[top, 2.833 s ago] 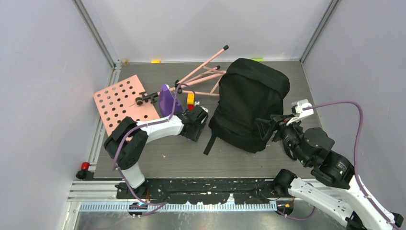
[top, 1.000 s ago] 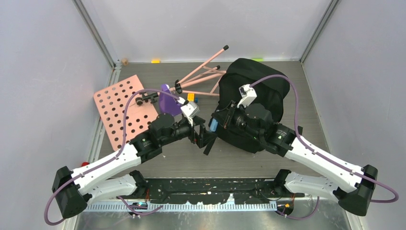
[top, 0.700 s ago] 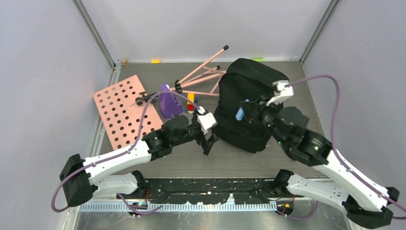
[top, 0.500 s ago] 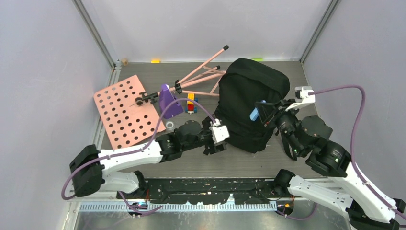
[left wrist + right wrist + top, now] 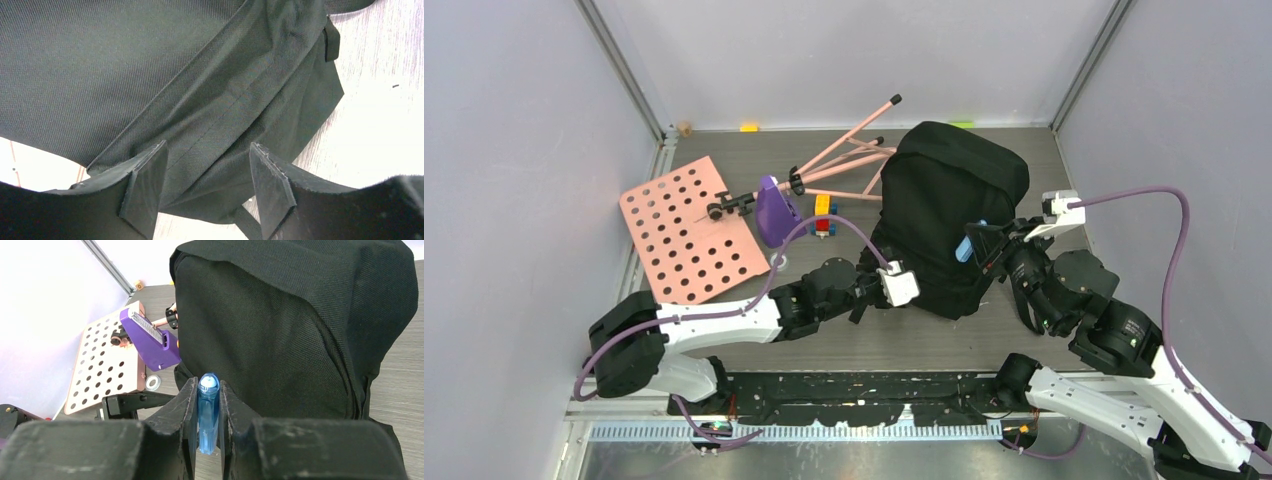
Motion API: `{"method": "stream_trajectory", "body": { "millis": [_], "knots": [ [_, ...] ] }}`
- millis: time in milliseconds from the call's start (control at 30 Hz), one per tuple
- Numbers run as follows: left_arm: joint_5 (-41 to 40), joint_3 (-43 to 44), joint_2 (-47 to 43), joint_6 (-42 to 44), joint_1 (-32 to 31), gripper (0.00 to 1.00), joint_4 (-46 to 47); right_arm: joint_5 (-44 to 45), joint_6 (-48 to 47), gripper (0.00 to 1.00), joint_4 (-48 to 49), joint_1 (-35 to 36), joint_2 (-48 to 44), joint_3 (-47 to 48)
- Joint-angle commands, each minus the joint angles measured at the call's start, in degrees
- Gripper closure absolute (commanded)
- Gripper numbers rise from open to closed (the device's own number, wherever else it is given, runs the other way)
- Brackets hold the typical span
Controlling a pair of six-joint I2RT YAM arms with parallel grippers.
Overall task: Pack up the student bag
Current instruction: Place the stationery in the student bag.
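Top view, left to right, with counts:
- 1 pink pegboard (image 5: 689, 232), flat on the table (image 5: 824, 340), centre-left.
- 1 purple block (image 5: 772, 212) just right of the board's upper corner.
- 1 small silver ring (image 5: 777, 260) below the block.
- Pink rods (image 5: 844, 150) fanning up-right from a black hub. At least 3; they overlap, so the exact count is unclear.
- 1 small yellow-and-red block (image 5: 822, 212) between the purple block and the bag.
- 1 student bag (image 5: 944, 215), centre-right, lying on the table. Its long axis runs roughly bottom to top of the frame, leaning slightly right. The rounded end points to the upper right, toward the back wall. A strap trails off its lower left corner.
- 1 blue tube (image 5: 965, 246) over the bag's right edge.

2 arms, 2 grippers.
- The left gripper (image 5: 207, 150) is at the bag's lower left edge. Its fingers (image 5: 145, 185) are apart, with a seamed fold of bag fabric lying between them. I can't tell if they touch it; nothing is clamped.
- The right gripper (image 5: 206, 387) is right of the bag's middle, fingers (image 5: 182, 410) nearly closed. They pinch the blue tube, which lies slanted with its rounded tip just clear of the fingertips.
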Motion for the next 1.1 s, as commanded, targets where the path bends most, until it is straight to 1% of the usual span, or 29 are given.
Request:
{"method": "stream_trajectory", "body": {
  "millis": [0, 233, 367, 500, 567, 633, 700, 767, 900, 1000, 1067],
  "knots": [
    [1.4, 2.3, 0.7, 0.3, -0.4, 0.38, 5.3, 0.7, 0.3, 1.0, 0.6, 0.1, 0.4, -0.1],
    [1.4, 1.7, 2.4, 1.4, -0.4, 0.4, 5.2, 0.4, 0.2, 1.0, 0.6, 0.1, 0.3, 0.0],
    [-1.9, 2.0, 4.5, 3.0, -0.4, 0.42, 6.4, 0.3, 0.1, 1.0, 0.6, 0.0, 0.0, 0.0],
    [-7.3, 3.2, 7.7, 5.0, -0.4, 0.5, 10.1, -0.1, -0.4, 1.0, 0.7, 0.1, 0.1, -0.1],
    [-9.6, 3.3, 9.6, 6.8, -0.5, 0.54, 13.4, -0.6, -0.5, 1.0, 1.1, 0.1, 0.1, -0.2],
    [-11.8, 3.0, 10.7, 8.6, -0.6, 0.6, 17.4, -1.0, -0.5, 1.0, 1.3, 0.1, 0.0, -0.3],
    [-12.3, 2.7, 10.9, 9.7, -0.9, 0.64, 20.9, -1.3, -0.7, 1.0, 1.3, 0.1, 0.2, -0.4],
    [-12.2, 2.9, 10.5, 9.3, -0.9, 0.68, 21.7, -2.4, -1.9, 1.0, 1.7, 0.1, 0.3, -0.7],
    [-13.2, 3.7, 10.6, 8.8, -0.9, 0.81, 21.7, -12.7, -7.2, 1.0, 5.7, 0.1, 0.3, -3.4],
    [-14.5, 4.4, 11.1, 8.6, -0.9, 0.9, 22.0, -17.4, -10.2, 1.0, 8.7, 0.1, 0.4, -7.2],
    [-14.7, 4.7, 11.2, 7.8, -0.7, 0.94, 22.1, -19.7, -11.7, 0.99, 10.8, 0.1, 0.4, -9.7]
  ]
}}
